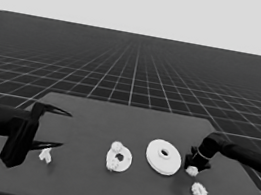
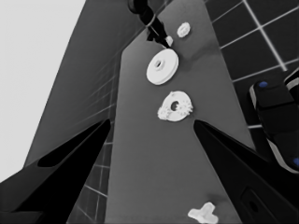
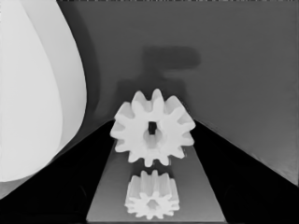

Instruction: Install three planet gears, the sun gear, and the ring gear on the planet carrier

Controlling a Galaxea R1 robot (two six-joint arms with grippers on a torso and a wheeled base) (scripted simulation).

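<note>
- Nearest you, a loose gear [image 1: 199, 191] lies flat on the table [image 1: 79, 185], to the right of the larger round part [image 1: 163, 157] and closer in than it.
- Your right gripper [image 1: 193, 165] stands just beside the larger round part's right edge. Its fingers are drawn in against the toothed flanks of a gripped gear [image 3: 153, 127]. They look closed on it, and nothing else is in the pinch.
- Judge that gear light, rigid and smooth. The teeth give the finger faces little flat to bear on, so take it across opposite sides, square and level. I cannot tell whether it has left the table.
- Left of the larger round part lies the smaller round part [image 1: 119, 157], apart from it, with what look like two seated gears [image 1: 117, 146] on its face.
- Much farther left of the larger round part, your left gripper [image 1: 66, 129] waits with its fingers spread wide and nothing held. A thin white piece [image 1: 45, 154] lies loose under the nearer finger.
- The larger round part is thick and hubbed, so expect it to be the heaviest piece here.
- The table is dark, flat and bare beyond the larger round part. Past its far edge, the floor grid [image 1: 135, 73] runs to the horizon.
</note>
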